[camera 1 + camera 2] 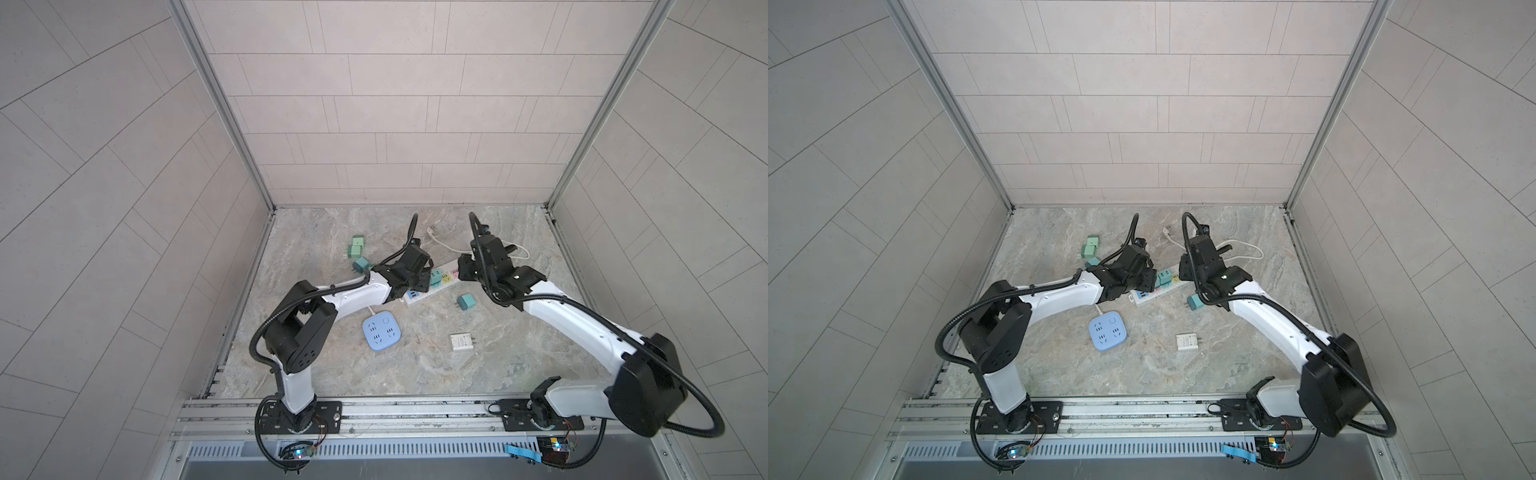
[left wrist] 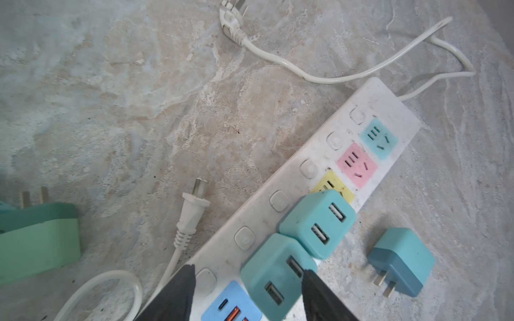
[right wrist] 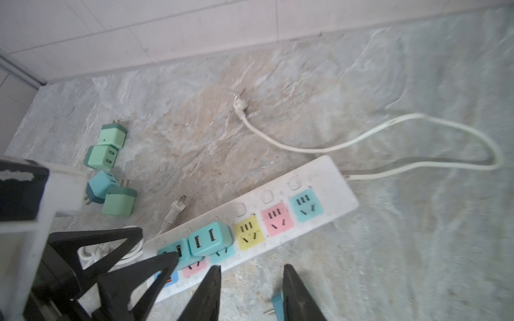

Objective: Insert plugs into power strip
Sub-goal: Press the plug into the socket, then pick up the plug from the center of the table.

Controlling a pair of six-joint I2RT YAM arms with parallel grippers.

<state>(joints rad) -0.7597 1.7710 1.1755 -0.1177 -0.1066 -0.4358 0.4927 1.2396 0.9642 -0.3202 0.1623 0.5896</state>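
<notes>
In both top views a white power strip (image 1: pixel 424 296) lies slantwise in the middle of the counter (image 1: pixel 498 374), its near end showing just in front of the left gripper. A blue socket block (image 1: pixel 382 331) and a flat white charger block (image 1: pixel 460 343) sit on open stone toward the front edge. A loose teal plug (image 1: pixel 466 301) lies just beside the strip, and mint plugs (image 1: pixel 356 246) cluster toward the far left corner.

Left wrist view: the left gripper (image 2: pixel 248 269) stands with jaws apart on either side of a seated teal plug (image 2: pixel 275 278), not clamped. A second teal plug (image 2: pixel 317 222) stands in the next socket. The pink socket (image 2: pixel 357 165) and the end socket (image 2: pixel 378 139) are free.

Right wrist view: the right gripper (image 3: pixel 252 267) hangs with jaws apart and empty over bare counter beside the strip's long side. There is wide room toward the right edge.
</notes>
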